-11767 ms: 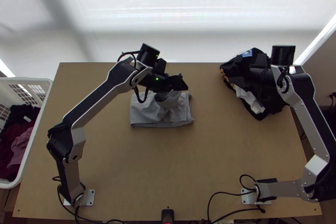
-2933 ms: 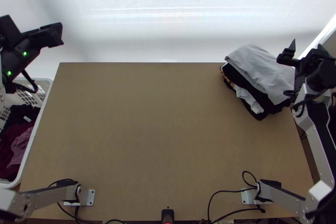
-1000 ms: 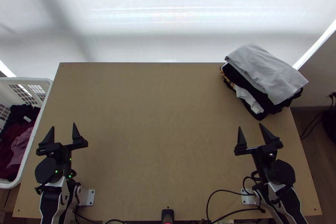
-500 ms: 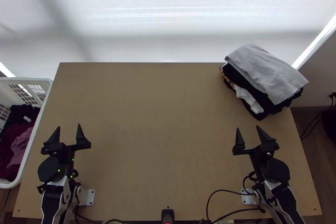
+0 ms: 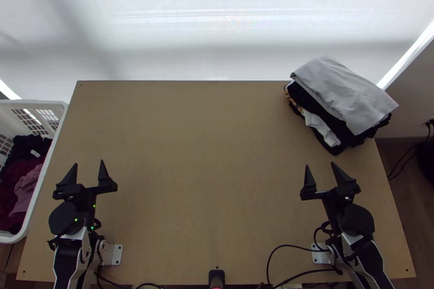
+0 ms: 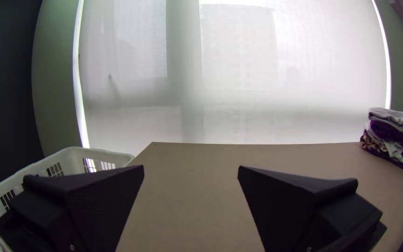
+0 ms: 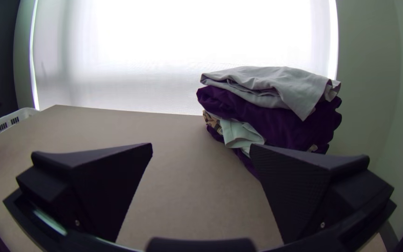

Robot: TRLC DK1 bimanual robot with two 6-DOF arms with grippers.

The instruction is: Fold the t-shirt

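The left claw [image 5: 88, 163] stands wide with nothing between its fingers, drawn back from the middle of the worktop [image 5: 206, 169] to its near left part. The right claw [image 5: 320, 165], just as wide and holding nothing, has likewise pulled back to the near right. Both have settled; I see no shift since half a second ago.

Farther out, the light grey folded cloth t-shirt [image 5: 343, 92], which lay towards the far edge with the left claw on it, now tops the stack of dark folded clothes [image 5: 355, 133] at the far right corner. Its layers look fairly neat, though from here I can't be sure how the underside lies. By the left edge is the white plastic laundry basket [image 5: 32, 103].

So I'd call this shirt folded and put away; at most, its overhang might want a nudge inward to keep the stack from slipping.
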